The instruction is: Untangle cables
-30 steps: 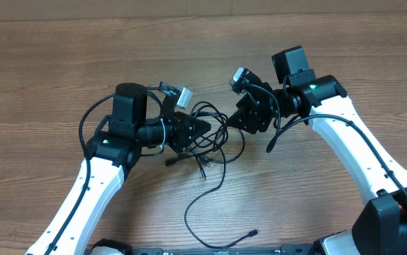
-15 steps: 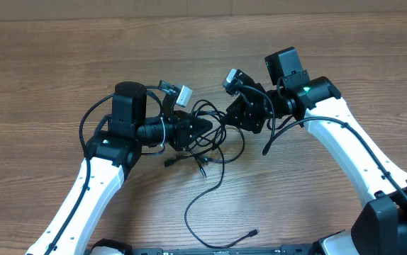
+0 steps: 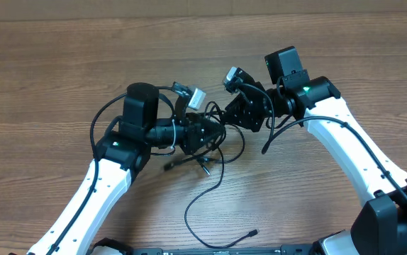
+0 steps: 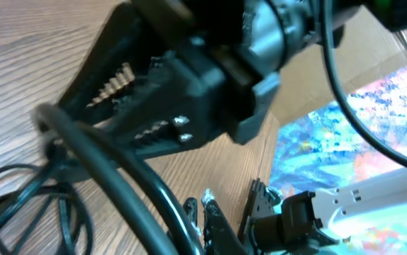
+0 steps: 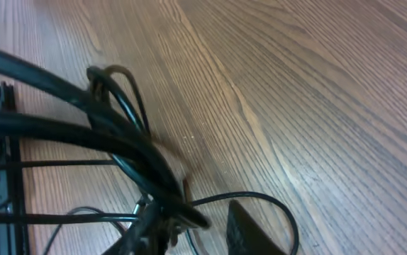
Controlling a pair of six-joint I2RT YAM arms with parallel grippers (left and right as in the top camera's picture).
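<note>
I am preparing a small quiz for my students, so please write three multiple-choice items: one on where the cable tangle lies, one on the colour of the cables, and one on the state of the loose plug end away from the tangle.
1. Where is the tangle of cables?
A. between the left gripper and the right gripper
B. at the far left edge
C. off to the far right

2. What colour are the cables?
A. white
B. black
C. red

3. How is the loose plug end?
A. clamped by a gripper
B. plugged into a socket
C. lying free on the table

Key: 1 A, both gripper tips meet at the tangle; 2 B, every cord shows black against the wood; 3 C, it rests alone, apart from both grippers.
</note>
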